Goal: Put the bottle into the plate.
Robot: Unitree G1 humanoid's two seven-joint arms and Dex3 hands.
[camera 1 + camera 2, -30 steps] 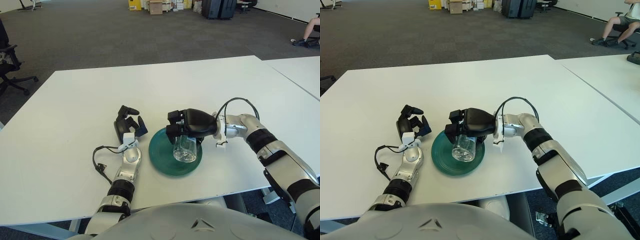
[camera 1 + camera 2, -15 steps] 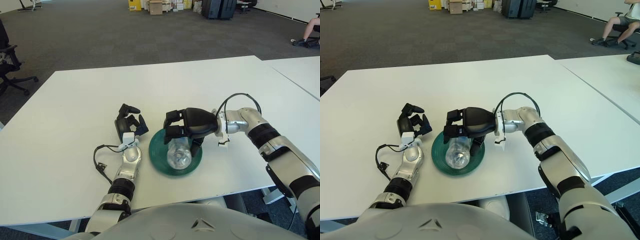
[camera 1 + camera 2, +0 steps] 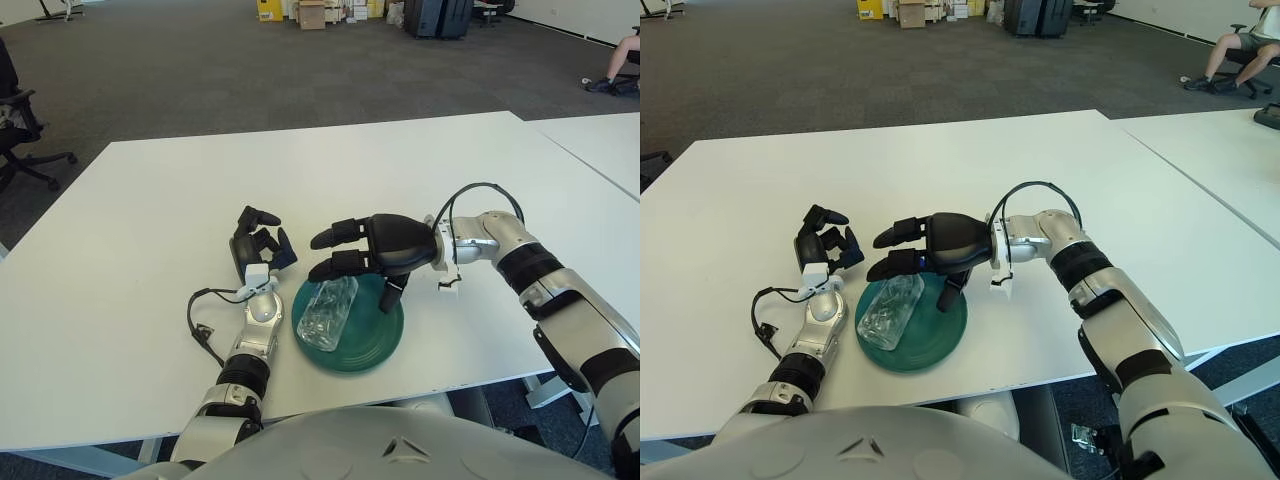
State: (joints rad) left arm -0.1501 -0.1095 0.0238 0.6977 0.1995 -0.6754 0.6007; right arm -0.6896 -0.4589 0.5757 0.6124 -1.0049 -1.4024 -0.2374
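Note:
A clear plastic bottle point(image 3: 327, 312) lies on its side on the left part of the dark green plate point(image 3: 375, 339), its end reaching over the plate's left rim. My right hand point(image 3: 352, 264) hovers just above and behind the bottle with its black fingers spread out, holding nothing. The left hand point(image 3: 258, 248) shows to the left of the plate, fingers curled, empty.
A black cable point(image 3: 200, 325) on my left forearm loops out over the white table. A second white table point(image 3: 600, 140) stands to the right. Office chairs and boxes are far off on the grey carpet.
The right hand's fingers have spread and let go of the bottle, which tipped over from near upright and now lies on the plate's left side. The plate shifted slightly towards me.

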